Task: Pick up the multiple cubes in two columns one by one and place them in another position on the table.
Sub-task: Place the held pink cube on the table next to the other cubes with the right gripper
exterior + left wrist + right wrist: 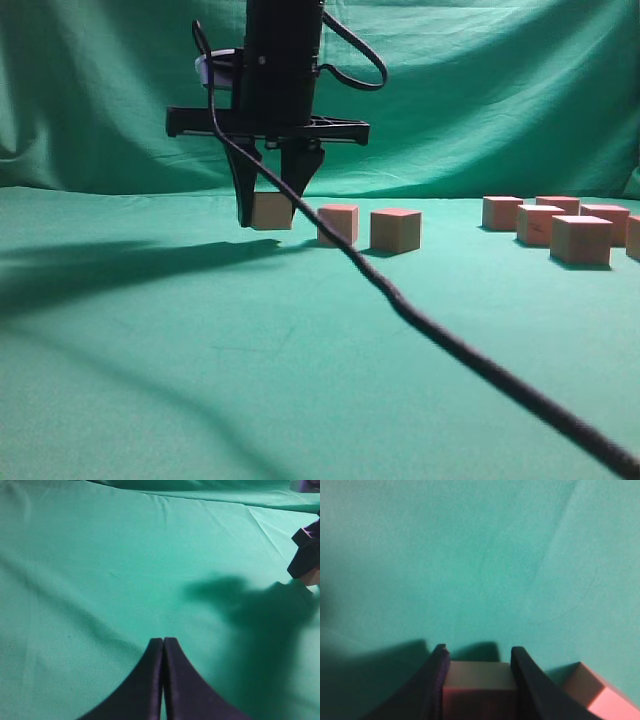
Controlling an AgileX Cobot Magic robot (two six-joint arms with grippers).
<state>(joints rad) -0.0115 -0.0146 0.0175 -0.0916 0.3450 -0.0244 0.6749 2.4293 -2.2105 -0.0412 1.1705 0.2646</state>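
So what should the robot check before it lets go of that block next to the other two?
1. Right gripper has the cube between its fingers: ok, the right wrist view shows it clamped.
2. Cube is down on the table: cannot tell, its bottom looks at or just above the cloth.
3. Room beside the nearest placed cube: ok, a gap shows.
4. Lined up with both placed cubes, including the far one: ok, roughly one row.
5. Left gripper out of the way: ok, shut, over bare cloth.
6. Cable clear of cubes: cannot tell.
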